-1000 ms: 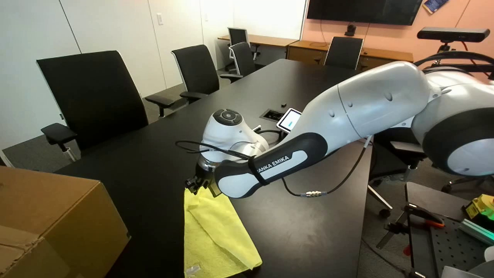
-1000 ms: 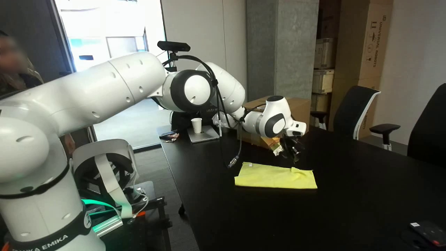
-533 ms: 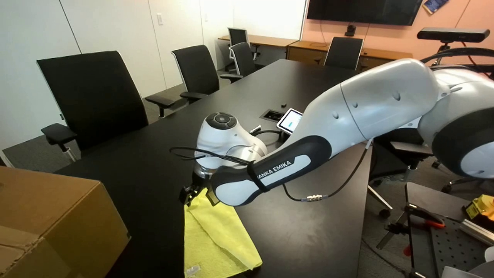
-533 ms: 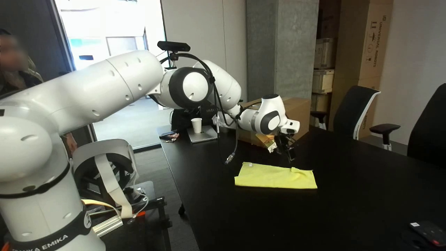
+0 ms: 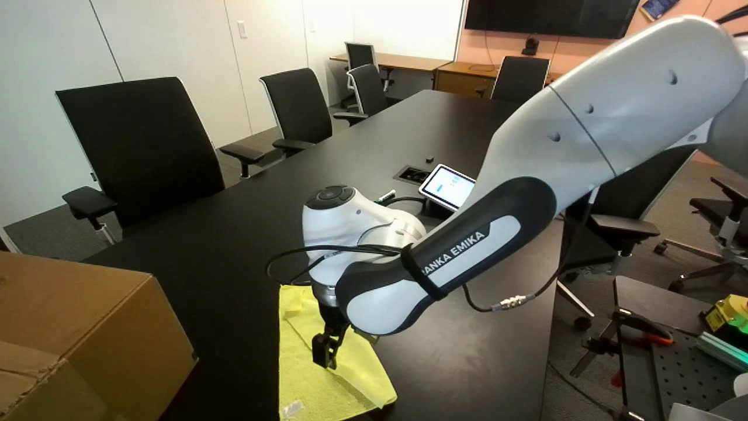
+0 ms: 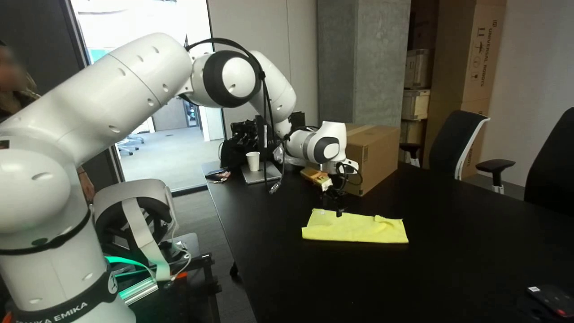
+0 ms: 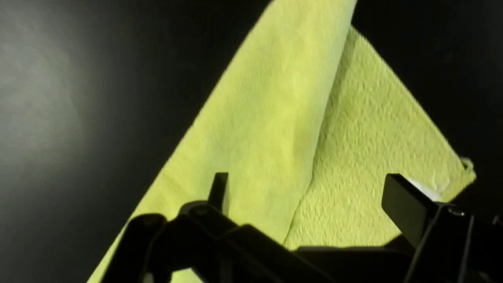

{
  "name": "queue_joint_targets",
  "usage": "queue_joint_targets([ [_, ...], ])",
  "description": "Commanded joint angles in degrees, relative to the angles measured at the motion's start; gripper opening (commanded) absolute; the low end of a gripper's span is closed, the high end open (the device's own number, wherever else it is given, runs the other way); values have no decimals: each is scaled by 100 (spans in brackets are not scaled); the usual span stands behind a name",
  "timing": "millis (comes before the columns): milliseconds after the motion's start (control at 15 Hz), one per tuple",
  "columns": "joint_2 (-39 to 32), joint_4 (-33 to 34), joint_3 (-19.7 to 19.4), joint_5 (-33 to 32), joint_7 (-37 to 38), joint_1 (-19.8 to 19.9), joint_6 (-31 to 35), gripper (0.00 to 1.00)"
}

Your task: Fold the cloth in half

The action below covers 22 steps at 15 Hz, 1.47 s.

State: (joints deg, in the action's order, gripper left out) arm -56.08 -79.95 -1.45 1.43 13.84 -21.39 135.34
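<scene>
The pale yellow-green cloth lies on the dark table in both exterior views. In the wrist view, a smooth folded-over layer of the cloth lies slantwise across a fuzzier layer, which sticks out at the right with a white tag by its corner. My gripper is open, its two fingers wide apart with no fabric pinched between them. It points down above the cloth, roughly over the fold's edge; the exact height is hard to tell. In an exterior view, the gripper shows against the cloth's back edge.
A brown cardboard box stands on the table beside the cloth. A tablet lies farther along the table. A laptop bearing a white cup and a remote are also on it. Black chairs line one side.
The gripper has swung from beyond one end of the cloth to above its middle and now points more straight down. The cloth has not visibly moved.
</scene>
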Motion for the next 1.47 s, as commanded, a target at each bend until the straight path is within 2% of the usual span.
queue_joint_targets([
  [0, 936, -1377, 108, -466, -290, 76, -298, 100],
  [400, 1620, -2979, 10, -1304, -188, 30, 402, 100],
  [667, 1839, -3722, 88, -1435, -34, 4, 985, 100],
  [1000, 1768, -4204, 137, -1388, 224, -231, 1916, 100],
  [1067, 1775, -4275, 220, -1337, 120, -210, 2008, 100],
  [1400, 1774, -4352, 158, -1403, 115, -545, 2450, 100],
])
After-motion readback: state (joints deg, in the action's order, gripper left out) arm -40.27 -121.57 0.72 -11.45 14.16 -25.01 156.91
